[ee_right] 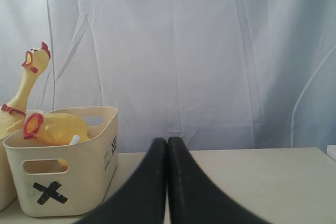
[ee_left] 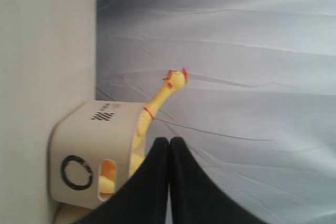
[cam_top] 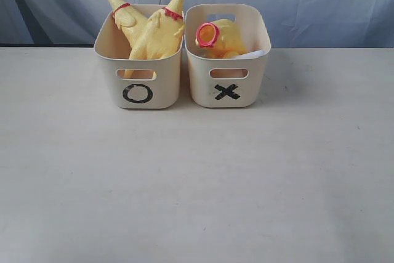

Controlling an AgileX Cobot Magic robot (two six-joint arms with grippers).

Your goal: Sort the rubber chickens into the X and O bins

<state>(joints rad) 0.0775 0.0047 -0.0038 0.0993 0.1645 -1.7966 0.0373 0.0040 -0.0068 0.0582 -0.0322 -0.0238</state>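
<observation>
- The O bin and the X bin stand side by side, touching or nearly so, at the far edge of the desk, just in front of a pale curtain.
- Two rubber chickens stand in the O bin with their necks poking well above its rim: one tilts outward and the other crosses in front of it.
- A third chicken lies curled low inside the X bin.
- I see no chicken on the open desk, so I judge the sorting is finished or very nearly so.
- The left gripper is pressed together and pinches nothing. The right gripper is the same. Both hang apart from the bins.
- The bin walls hide the chickens' lower bodies and feet, so more could lie beneath.
- One head is cut off at the top of the exterior view.
- A white scrap beside the third chicken is something I cannot identify.
- Neither arm shows in the exterior view.
</observation>
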